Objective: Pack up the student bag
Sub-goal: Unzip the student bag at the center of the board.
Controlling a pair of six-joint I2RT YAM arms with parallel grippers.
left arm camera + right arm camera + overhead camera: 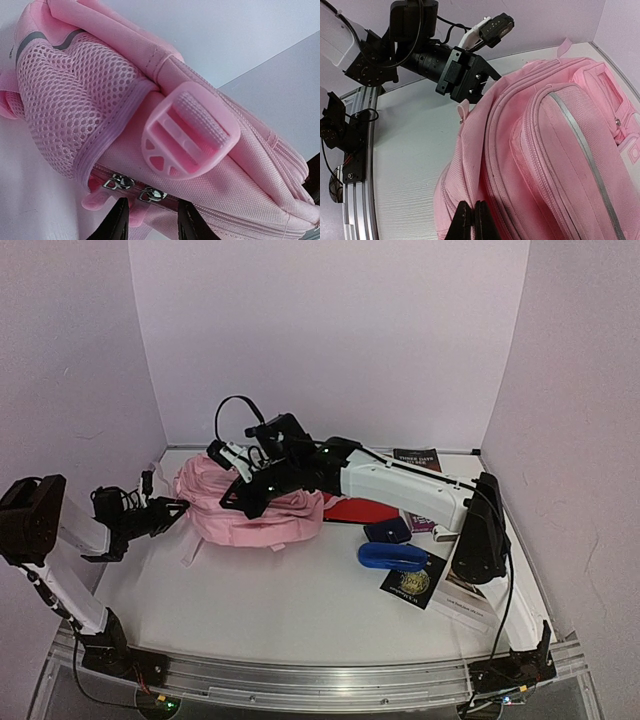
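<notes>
The student bag [215,505] lay slumped at the back left of the counter [300,610]. I judged it soft, light and floppy, so best taken by its metal zip pulls [116,182] or a strap. My left tool [155,222] stood part open astride the pink tab below those pulls, visibly pinching nothing. My right tool [472,220] was shut on a fold of the fabric.

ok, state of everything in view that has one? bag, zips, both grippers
student bag: lying on the table, not upright.
zip pulls: two together, that zip looks closed.
left gripper: jaws apart at the zip pulls, grip unclear.
right gripper: shut on a fold of the bag's fabric.
blue item: loose on the table, outside the bag.
</notes>
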